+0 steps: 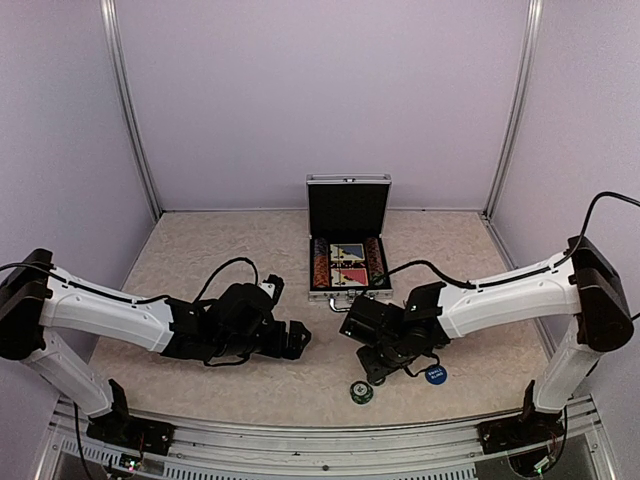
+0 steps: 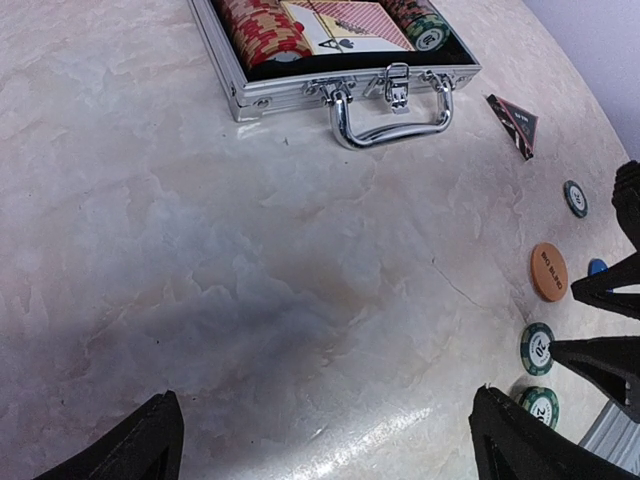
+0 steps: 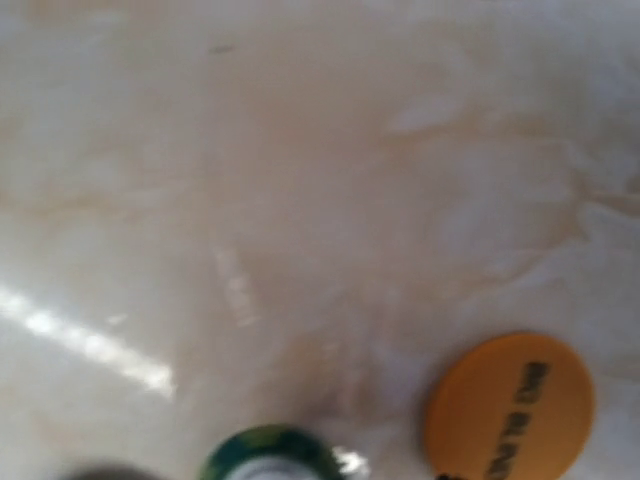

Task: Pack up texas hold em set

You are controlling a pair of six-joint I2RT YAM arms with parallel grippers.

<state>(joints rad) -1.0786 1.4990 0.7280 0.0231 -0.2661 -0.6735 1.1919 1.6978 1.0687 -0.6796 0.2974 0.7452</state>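
The silver briefcase of the texas hold em set stands open at the back centre. Cards and red and green chips fill it. On the table lie a dark triangular marker, an orange disc, a blue disc and green chips. My left gripper hangs open over bare table, left of these pieces. My right gripper is low over the chips. Its fingers stand apart with one tip at a green chip. The right wrist view is blurred, showing the orange disc and a green chip.
The briefcase handle points toward the arms. The metal rail of the table's near edge runs just in front of the loose chips. Lilac walls close in the back and both sides.
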